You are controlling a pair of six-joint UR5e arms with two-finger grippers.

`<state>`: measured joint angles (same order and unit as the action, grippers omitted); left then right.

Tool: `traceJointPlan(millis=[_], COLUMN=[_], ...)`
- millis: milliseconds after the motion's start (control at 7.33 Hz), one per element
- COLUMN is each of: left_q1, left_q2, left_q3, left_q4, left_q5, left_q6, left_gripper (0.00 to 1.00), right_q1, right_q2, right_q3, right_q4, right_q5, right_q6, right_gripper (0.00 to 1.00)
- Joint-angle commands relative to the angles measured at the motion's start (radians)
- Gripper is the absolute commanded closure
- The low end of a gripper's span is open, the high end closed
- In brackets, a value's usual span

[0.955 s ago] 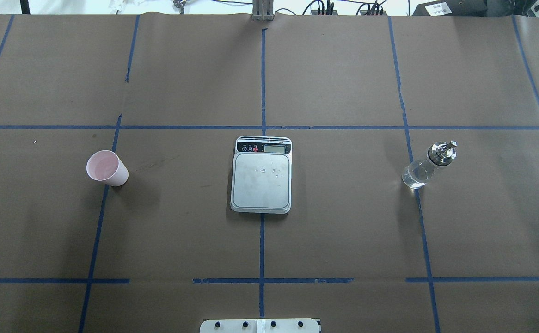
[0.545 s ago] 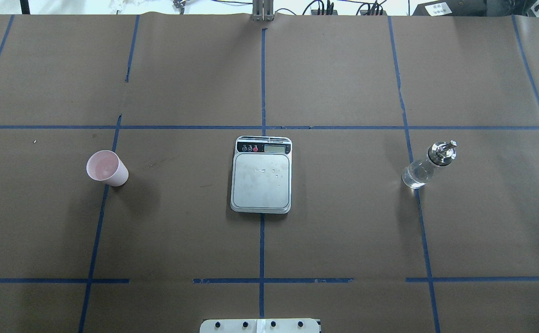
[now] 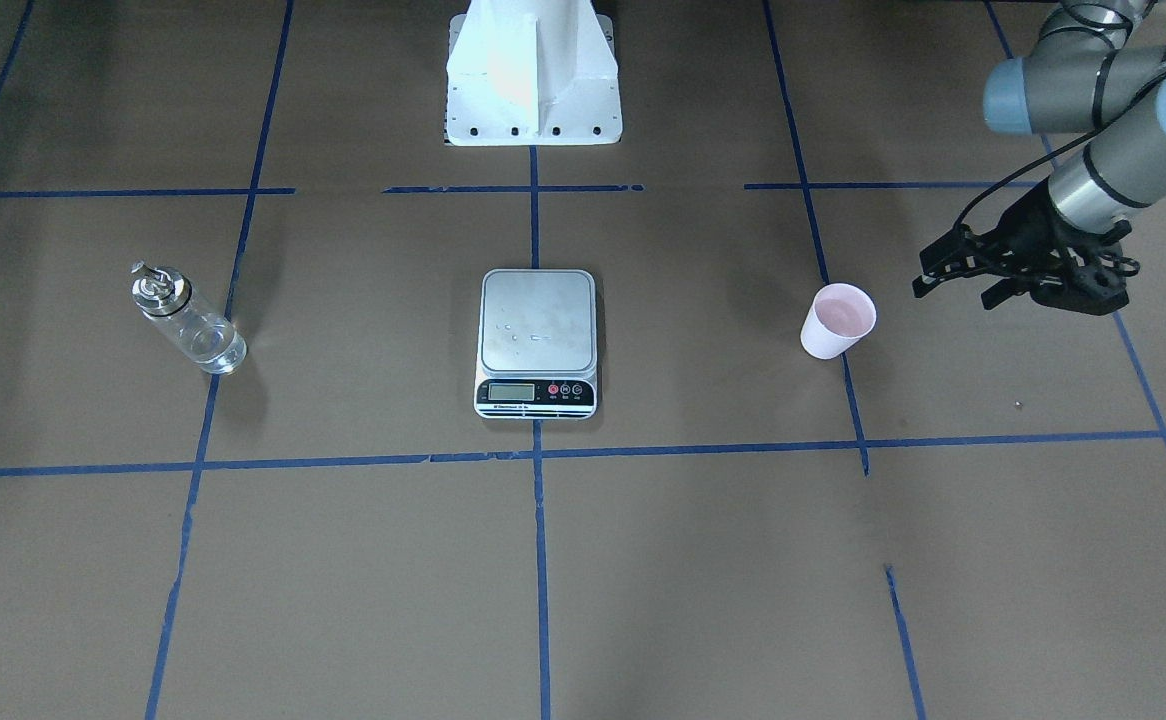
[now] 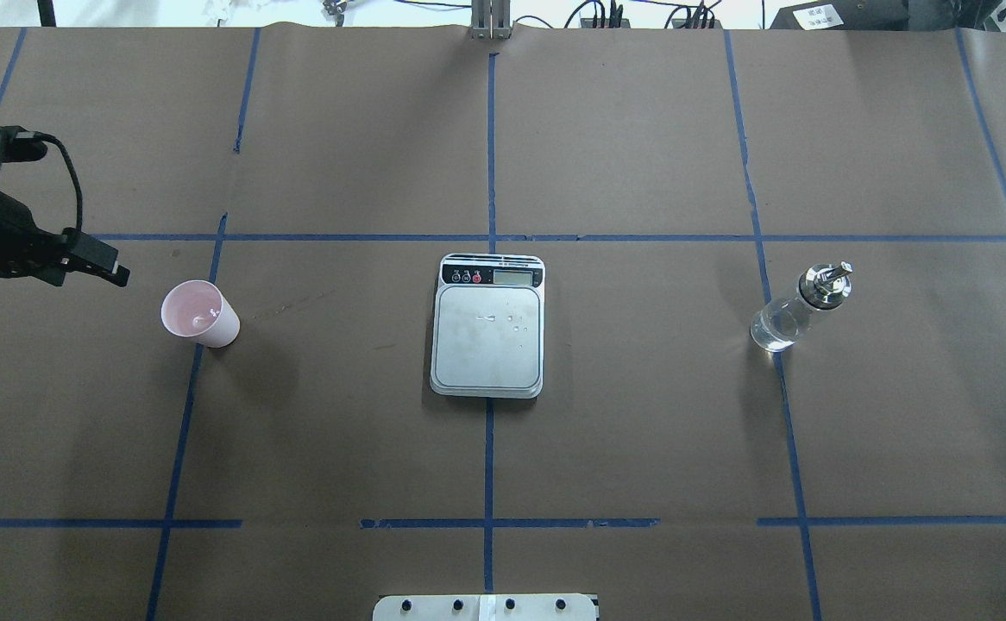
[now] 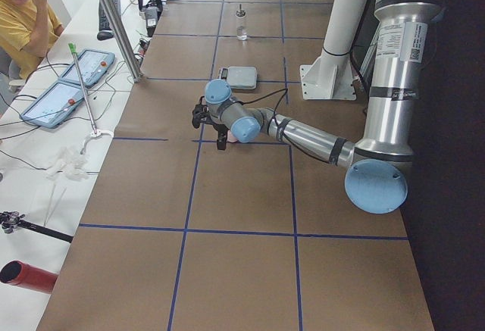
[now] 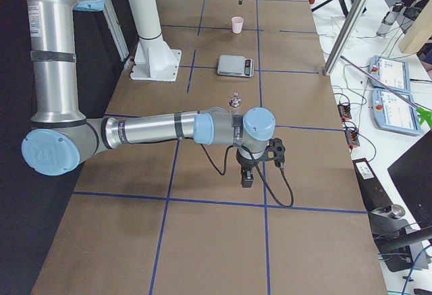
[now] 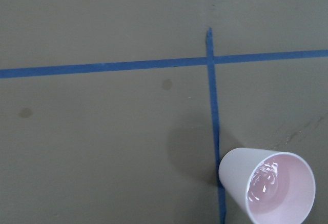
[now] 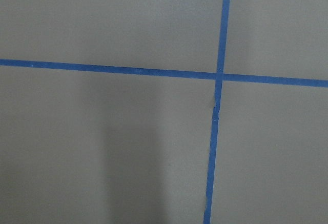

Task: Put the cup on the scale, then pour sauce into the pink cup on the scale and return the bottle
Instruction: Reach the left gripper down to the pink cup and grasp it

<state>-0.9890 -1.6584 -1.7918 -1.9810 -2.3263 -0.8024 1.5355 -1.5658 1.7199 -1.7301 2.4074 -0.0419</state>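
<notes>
The pale pink cup stands upright on the table at the left, apart from the scale; it also shows in the front view and the left wrist view. The silver-topped scale lies at the table's middle with nothing on its platform. The clear bottle with its silver spout cap stands at the right. My left gripper hovers just left of the cup, open and empty; it also shows in the front view. My right gripper shows only in the right side view, near the bottle; it is open.
Blue tape lines cross the brown paper table cover. The robot's white base mount sits at the near edge. An upright metal pole, tablets and a seated operator are beyond the table's far side.
My left arm has come into the overhead view from the left edge and moved right, close to the cup. Cup, scale and bottle have not moved.
</notes>
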Motion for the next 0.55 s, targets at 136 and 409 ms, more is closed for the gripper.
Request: traceJointPlan(millis=[136, 409], left_q1=[0.09, 0.11], left_q2=[-0.029, -0.052], left_q3=[0.02, 0.058], left_q4=[0.001, 0.001], left_q5=[0.03, 0.03], left_q6=[-0.037, -0.04], left_gripper=[0.0, 0.0], right_q1=[0.0, 0.0], right_q2=[0.0, 0.0], right_q3=[-0.008, -0.008], right_q4=[0.0, 0.0], right_q5=[-0.001, -0.001], right_q6=[-0.001, -0.001], right_gripper=[0.0, 0.0])
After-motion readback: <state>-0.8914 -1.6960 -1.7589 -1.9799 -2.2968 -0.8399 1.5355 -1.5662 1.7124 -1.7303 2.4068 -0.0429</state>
